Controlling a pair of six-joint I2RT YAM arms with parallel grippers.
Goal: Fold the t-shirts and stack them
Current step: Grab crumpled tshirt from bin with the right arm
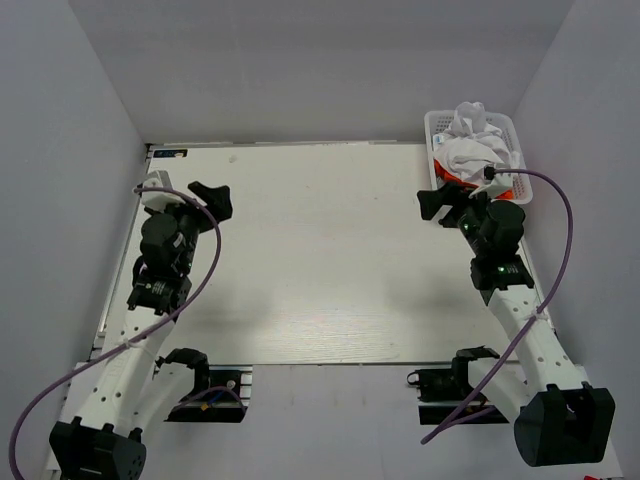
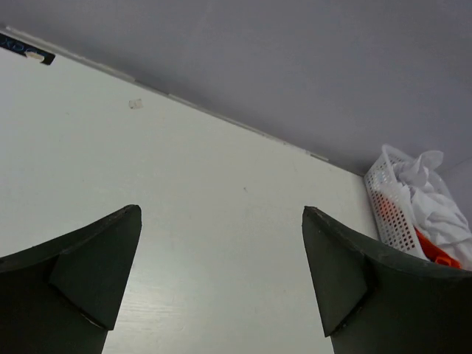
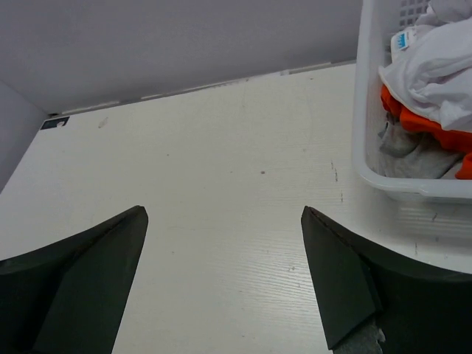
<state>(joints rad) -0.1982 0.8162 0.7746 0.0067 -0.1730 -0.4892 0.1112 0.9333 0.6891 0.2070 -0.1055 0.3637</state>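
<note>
Grey walls are enclosing a pale table (image 1: 320, 260), which is filling most of the overhead view. Two arms are sitting at its near edge, the left arm (image 1: 160, 260) along the left side and the right arm (image 1: 505, 270) along the right.

At the far right corner, a white lattice basket (image 3: 413, 188) is standing just beyond the right arm. Both shirts are lying crumpled inside it. The white shirt (image 1: 470, 135) is heaping above the rim. The orange shirt (image 3: 420, 122) is showing beneath it, and a patch of grey cloth (image 3: 402, 144) is peeking out lower down.

The left gripper (image 2: 221, 273) is hovering over the table's left half, jaws spread wide and gripping nothing. The right gripper (image 3: 221, 273) is hovering near the basket's near wall, not touching it, equally wide open and empty.

Folding is not yet beginning, so the likely first job is getting one shirt out. The heap is looking tangled, and pinching the white shirt may be dragging the orange shirt and grey cloth out with it. A finger catching the lattice, or cloth snagging on the rim, could be tipping or sliding the basket, which looks light.
</note>
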